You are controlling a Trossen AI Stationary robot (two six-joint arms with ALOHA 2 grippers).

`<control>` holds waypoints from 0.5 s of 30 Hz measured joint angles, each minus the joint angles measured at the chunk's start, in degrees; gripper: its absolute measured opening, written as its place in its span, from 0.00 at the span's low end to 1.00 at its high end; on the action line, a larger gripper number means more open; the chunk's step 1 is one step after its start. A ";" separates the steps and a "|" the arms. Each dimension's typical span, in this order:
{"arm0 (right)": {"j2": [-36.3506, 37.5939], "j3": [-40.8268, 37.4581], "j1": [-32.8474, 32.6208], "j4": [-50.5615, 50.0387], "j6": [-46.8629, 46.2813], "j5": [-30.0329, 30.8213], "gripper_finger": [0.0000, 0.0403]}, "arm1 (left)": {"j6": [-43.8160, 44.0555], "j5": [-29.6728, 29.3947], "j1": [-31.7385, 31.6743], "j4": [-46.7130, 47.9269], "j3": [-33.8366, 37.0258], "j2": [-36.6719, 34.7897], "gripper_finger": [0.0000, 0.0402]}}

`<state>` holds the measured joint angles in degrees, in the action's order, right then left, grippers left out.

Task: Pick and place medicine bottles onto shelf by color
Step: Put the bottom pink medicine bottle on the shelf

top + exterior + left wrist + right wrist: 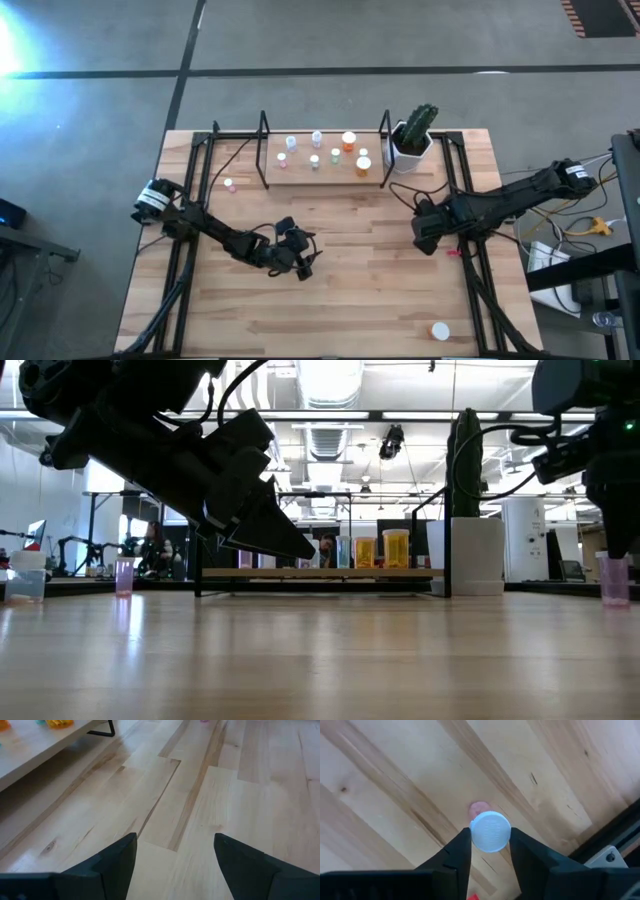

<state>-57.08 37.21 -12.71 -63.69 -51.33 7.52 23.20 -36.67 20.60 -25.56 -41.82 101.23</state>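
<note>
Near the right edge, mid-depth: the right gripper (490,842) is hanging directly over a pink bottle (489,831) standing on the table (340,290).
Bottle axis: upright; the white cap is facing straight up into the wrist camera, pink body just showing behind it.
Key relation: the bottle is sitting between the two right fingers (455,855), which are flanking the cap closely on both sides; they are already pressing it.
Judgement: a straight lift looks sufficient now that the grip is firm; no sideways correction appears needed.
Nearer arm: the right one; the left gripper (297,257) is waiting toward the centre of the table, fingers spread wide over bare wood, holding nothing.
Destination: the shelf (300,175) is lying at the far edge, centre, away from the right gripper toward the far left, already carrying several bottles.
Other strays: one bottle (229,184) near the far-left corner beside the shelf; one (440,330) near the near-right corner.
</note>
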 joint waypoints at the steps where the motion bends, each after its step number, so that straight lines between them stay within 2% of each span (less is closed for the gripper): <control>1: 0.02 0.02 0.00 0.17 0.59 -0.01 0.28 | 0.01 0.00 0.00 0.00 0.00 0.00 0.62; 15: -2.70 9.31 0.00 8.65 9.25 -1.92 0.28 | 0.04 0.00 0.00 -0.04 0.00 0.00 0.62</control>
<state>-59.78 46.52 -12.71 -55.05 -42.07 5.59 23.24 -36.67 20.60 -25.61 -41.82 101.23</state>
